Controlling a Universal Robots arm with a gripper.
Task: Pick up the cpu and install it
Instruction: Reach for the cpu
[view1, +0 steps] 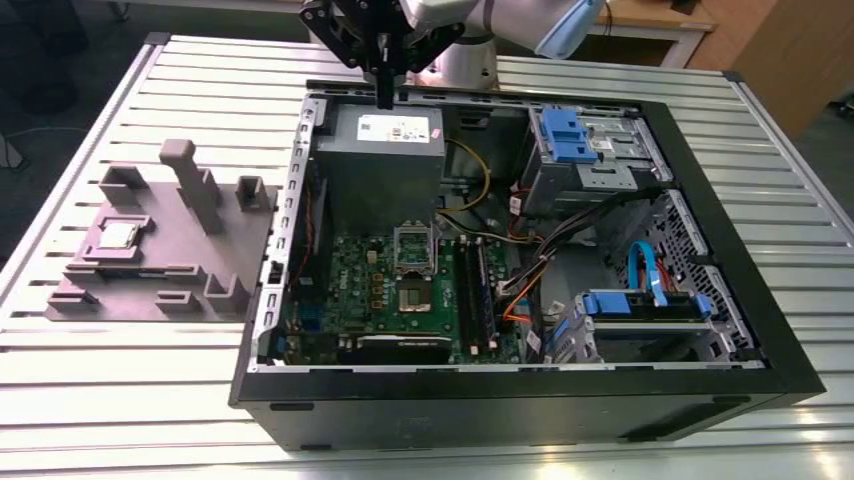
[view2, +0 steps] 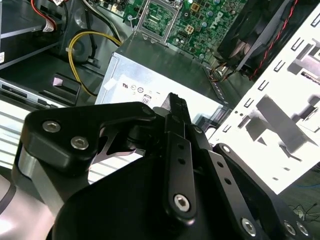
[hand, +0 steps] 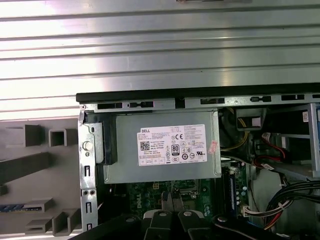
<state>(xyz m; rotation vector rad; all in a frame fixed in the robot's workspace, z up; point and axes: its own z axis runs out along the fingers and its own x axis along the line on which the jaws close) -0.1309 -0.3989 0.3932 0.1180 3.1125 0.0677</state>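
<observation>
Plainly, the job is hardly begun. Nearest, in the lower half of the exterior view, lies the open black steel computer case (view1: 507, 400). Its green motherboard (view1: 367, 290) faces up, and the metal-framed square socket (view1: 416, 292) appears to hold no chip, so installation is not yet done.

Further back, at the exterior view's left, sits the grey stepped plastic block (view1: 160, 290). The cpu (view1: 118, 234), a small flat square chip with a silvery top, rests in a recess on that block, outside the case and untouched.

Beyond that, the big grey box with a white label (view1: 380, 160) fills the case's far corner. Farthest, at the top of the frame, the black gripper (view1: 387, 100) hangs above that box, well apart from the chip. Its 2 fingers look pressed together with nothing between them in both wrist views (hand: 171, 197) (view2: 176, 102). Picking up and seating both remain.
</observation>
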